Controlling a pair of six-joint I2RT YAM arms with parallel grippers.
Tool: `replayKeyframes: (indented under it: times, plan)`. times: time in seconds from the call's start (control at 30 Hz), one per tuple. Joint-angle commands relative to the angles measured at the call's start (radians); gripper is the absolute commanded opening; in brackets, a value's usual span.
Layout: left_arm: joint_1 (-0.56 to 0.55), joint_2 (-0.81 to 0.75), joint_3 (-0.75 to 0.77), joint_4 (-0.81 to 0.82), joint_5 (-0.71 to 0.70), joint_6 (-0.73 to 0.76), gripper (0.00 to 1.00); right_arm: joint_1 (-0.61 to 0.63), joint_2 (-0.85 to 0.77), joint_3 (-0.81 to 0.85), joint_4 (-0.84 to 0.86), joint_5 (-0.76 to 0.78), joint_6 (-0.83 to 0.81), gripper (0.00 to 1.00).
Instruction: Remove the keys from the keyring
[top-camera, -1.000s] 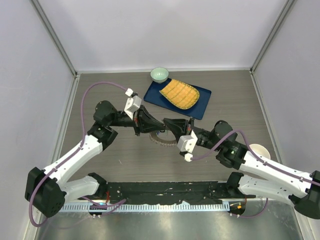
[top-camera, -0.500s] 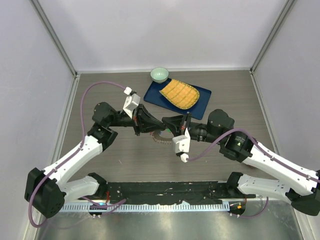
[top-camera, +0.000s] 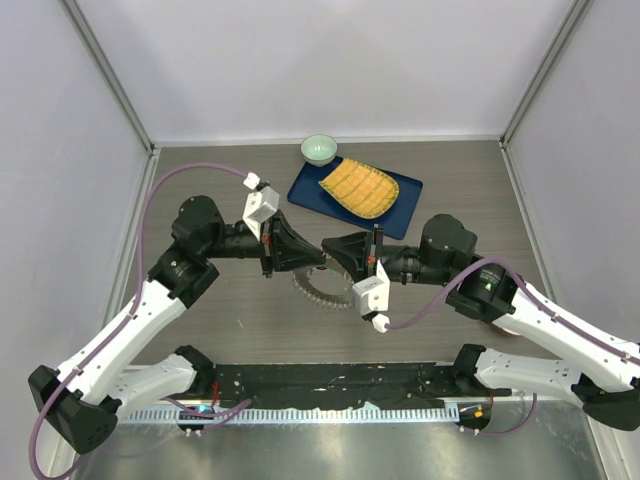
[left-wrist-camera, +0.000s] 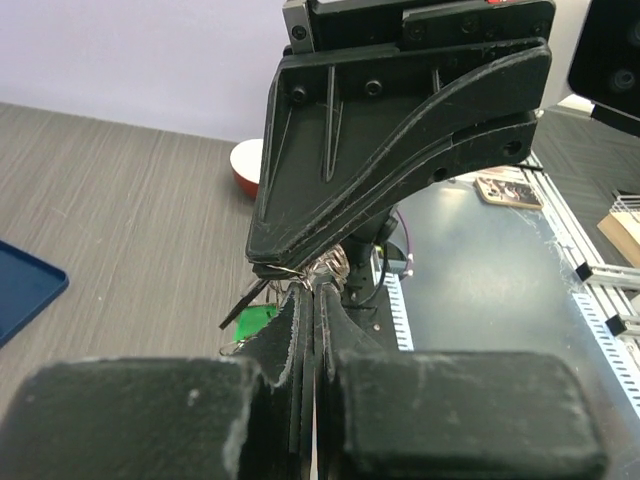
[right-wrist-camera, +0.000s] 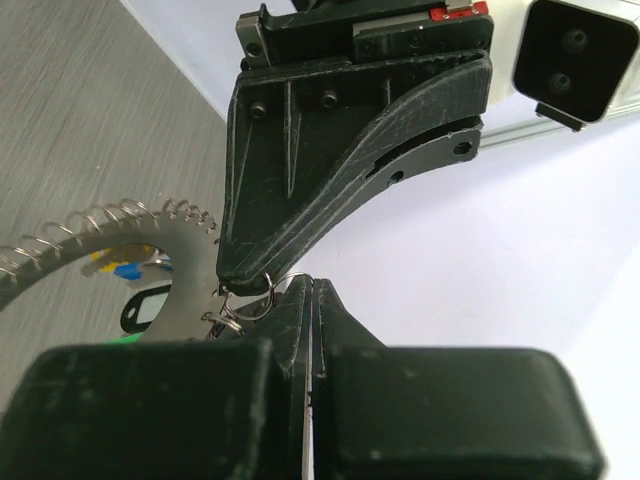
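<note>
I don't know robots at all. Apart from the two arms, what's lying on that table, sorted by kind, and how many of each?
bowls: 2 (green bowl, red bowl)
blue tray: 1
yellow mat: 1
keyring: 1
total: 5

Standing here, I can read no writing, label, brand name or number on anything in the scene.

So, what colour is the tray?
Dark blue; the tray shows best in the top external view.
</note>
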Motion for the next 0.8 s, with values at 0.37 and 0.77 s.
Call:
replayKeyframes:
  times: [0.37, 0.77]
  plan:
    - [-0.025, 0.008, -0.034, 0.095, 0.186, -0.103, 0.00, -0.010, 0.057, -0.060, 0.319, 0.093, -0.004, 0.01]
    - [0.007, 0.011, 0.047, -0.183, 0.053, 0.125, 0.00, -0.011, 0.085, -0.145, 0.598, 0.321, 0.437, 0.01]
